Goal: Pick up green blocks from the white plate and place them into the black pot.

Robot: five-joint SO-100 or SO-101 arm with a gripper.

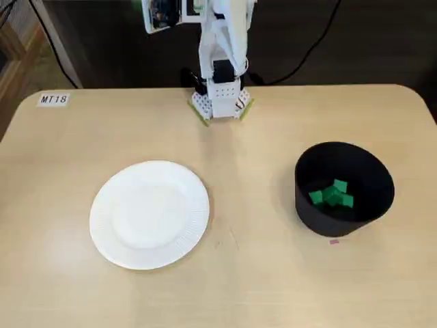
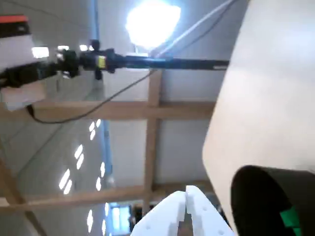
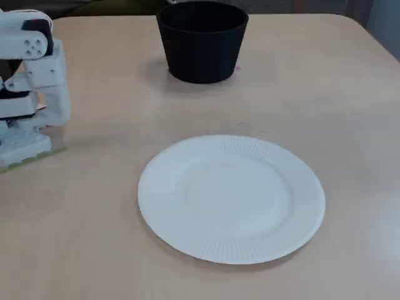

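Several green blocks [image 1: 332, 193] lie inside the black pot [image 1: 369, 171] at the right of a fixed view; a green corner [image 2: 290, 219] shows inside the pot [image 2: 261, 201] in the wrist view. The white plate [image 1: 149, 213] is bare; another fixed view shows the plate [image 3: 231, 197] with nothing on it and the pot [image 3: 202, 40] behind it. The white arm [image 1: 222, 48] is folded back over its base at the table's far edge. The gripper [image 2: 186, 204] points away from the table, its white fingertips touching, nothing between them.
A label reading MT18 [image 1: 53, 100] is stuck near the far left corner. A small pink mark [image 1: 334, 240] lies on the table in front of the pot. The arm's base [image 3: 25, 147] stands at the left edge in another fixed view.
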